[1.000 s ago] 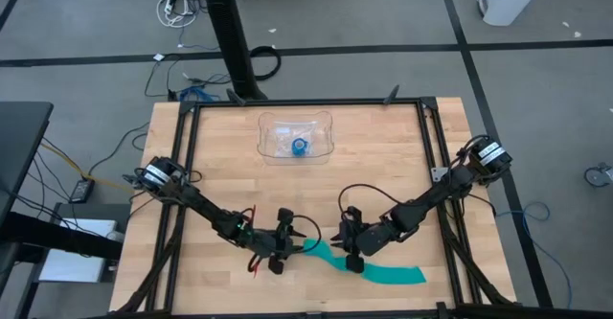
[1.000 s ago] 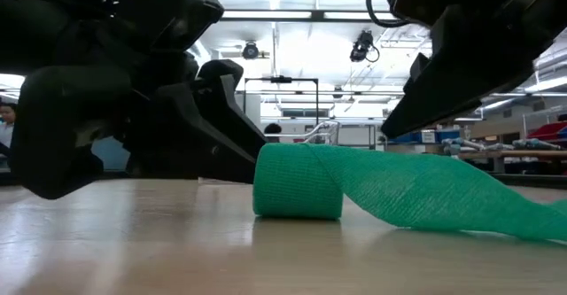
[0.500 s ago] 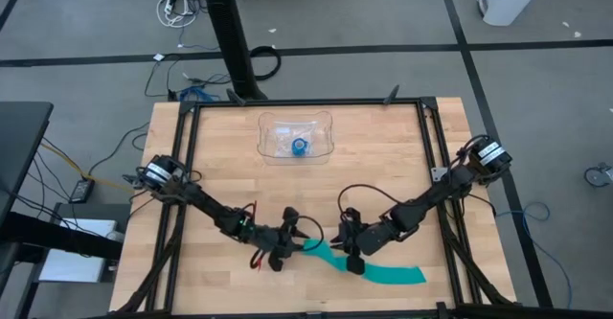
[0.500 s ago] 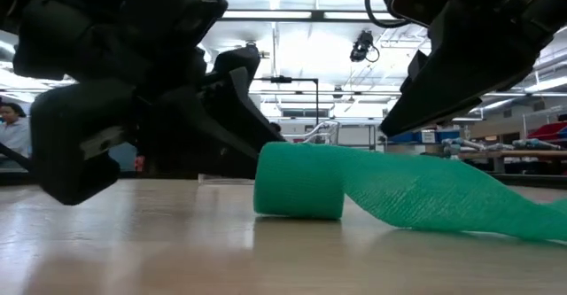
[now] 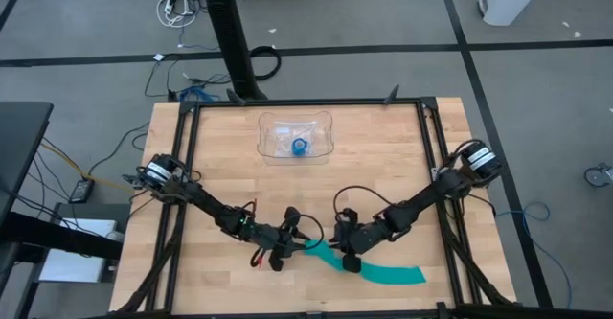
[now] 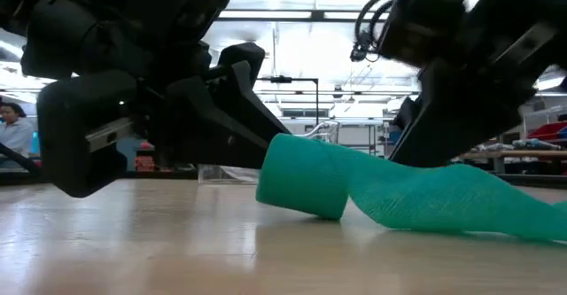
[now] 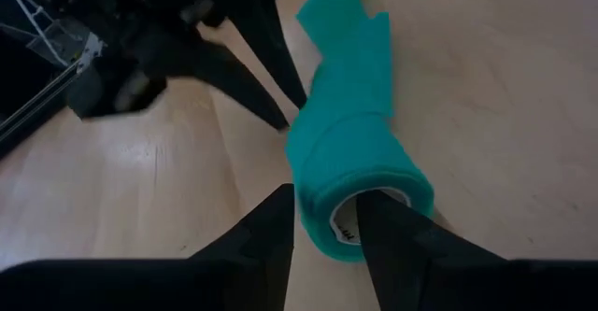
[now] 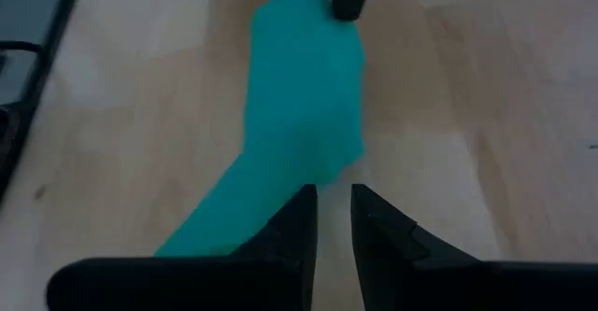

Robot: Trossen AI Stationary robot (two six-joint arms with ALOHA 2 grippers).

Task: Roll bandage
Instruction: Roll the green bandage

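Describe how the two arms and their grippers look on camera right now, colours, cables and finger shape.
Both arms are dark, slim and jointed, with pale round caps at the shoulder joints. Black cables loop over each wrist; red wiring shows near the left gripper. The right gripper matches it: two black, tapered, wedge-shaped fingers.

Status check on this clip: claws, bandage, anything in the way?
Left claw straddles the wall of the bandage roll's end, one finger in the core. Right claw low over the unrolled tail. Roll tilted on the table. Nothing blocking.
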